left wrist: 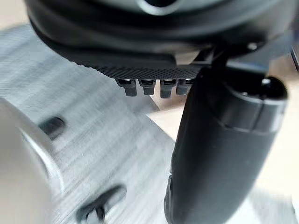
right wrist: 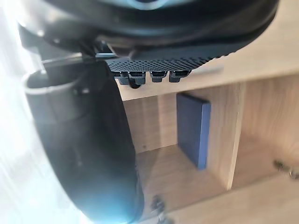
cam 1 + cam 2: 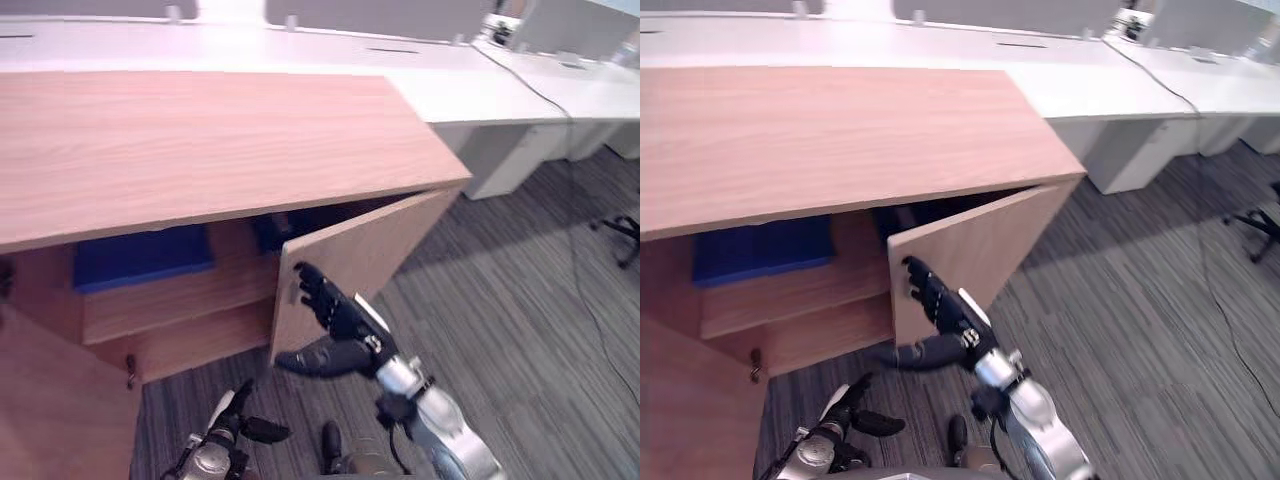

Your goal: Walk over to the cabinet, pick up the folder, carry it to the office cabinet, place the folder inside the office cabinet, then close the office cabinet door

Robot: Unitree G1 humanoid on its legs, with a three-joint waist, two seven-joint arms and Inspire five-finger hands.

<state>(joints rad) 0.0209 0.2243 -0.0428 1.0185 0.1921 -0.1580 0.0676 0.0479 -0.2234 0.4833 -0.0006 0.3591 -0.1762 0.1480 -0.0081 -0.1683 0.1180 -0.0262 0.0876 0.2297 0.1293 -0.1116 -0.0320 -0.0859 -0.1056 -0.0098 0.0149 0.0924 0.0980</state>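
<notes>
Blue folder (image 3: 140,255) sits inside the cabinet (image 3: 200,150) — so the right robot hand (image 3: 335,312), open and flat, leans on the 5 o'clock door (image 3: 375,250) to shut it.

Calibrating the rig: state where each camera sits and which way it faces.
Left eye view: head, looking down at cabinet, right hand at its door, left hand low.
Right eye view: same scene, slightly beside.
Left wrist view: along left hand at carpet.
Right wrist view: along right hand into cabinet; shares blue folder with eyes.
</notes>
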